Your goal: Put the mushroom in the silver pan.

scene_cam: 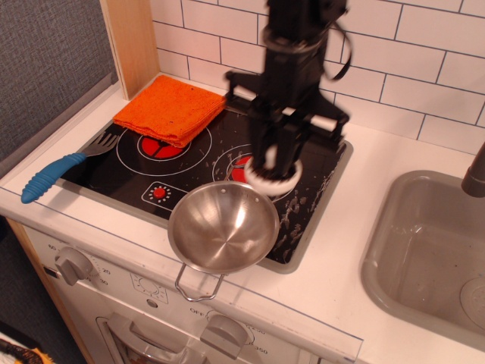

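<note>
1. I see the sink basin (424,250) at the bench's right edge.
2. The black stovetop (197,163) fills the left half, with an orange cloth (173,110) on its back-left corner.
3. My gripper (274,163) hangs over the hob's middle, fingers clamped on the mushroom.
4. The silver pan (223,226), shiny, round and empty, sits at the stovetop's front edge, wire handle pointing forward.
5. The mushroom (273,175) shows a round white cap, held in the air just above the pan's back rim.
</note>
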You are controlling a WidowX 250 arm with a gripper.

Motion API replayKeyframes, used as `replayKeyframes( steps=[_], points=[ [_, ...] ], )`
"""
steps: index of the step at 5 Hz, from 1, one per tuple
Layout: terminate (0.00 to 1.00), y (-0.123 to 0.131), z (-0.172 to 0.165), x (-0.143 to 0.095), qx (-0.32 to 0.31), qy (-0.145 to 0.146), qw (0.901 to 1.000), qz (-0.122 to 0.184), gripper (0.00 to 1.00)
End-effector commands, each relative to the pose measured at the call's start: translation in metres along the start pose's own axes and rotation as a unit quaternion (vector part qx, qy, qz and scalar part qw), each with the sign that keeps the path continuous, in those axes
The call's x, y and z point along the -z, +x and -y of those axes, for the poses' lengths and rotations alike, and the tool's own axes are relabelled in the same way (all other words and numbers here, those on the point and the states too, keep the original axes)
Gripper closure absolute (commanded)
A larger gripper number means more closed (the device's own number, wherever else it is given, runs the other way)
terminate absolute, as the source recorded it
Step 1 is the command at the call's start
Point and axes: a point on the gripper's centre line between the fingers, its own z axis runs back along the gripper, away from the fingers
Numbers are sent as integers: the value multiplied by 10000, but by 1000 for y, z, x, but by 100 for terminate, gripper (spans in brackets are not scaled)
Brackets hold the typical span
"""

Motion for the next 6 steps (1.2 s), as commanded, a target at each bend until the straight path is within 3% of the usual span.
replayKeyframes(
  steps=[1,2,3,4,5,6],
  points=[
    [0,-45,-23,12,-231,168,9994,-211,100],
    [0,-46,-25,15,-259,150,9993,-205,0],
    [0,-42,-19,4,-152,182,9997,-11,0],
    [0,-41,-20,-28,-208,283,9986,384,0],
    [0,-41,-26,-47,-370,236,9973,590,0],
    [0,-39,-28,-37,-497,60,9980,373,0]
  ],
)
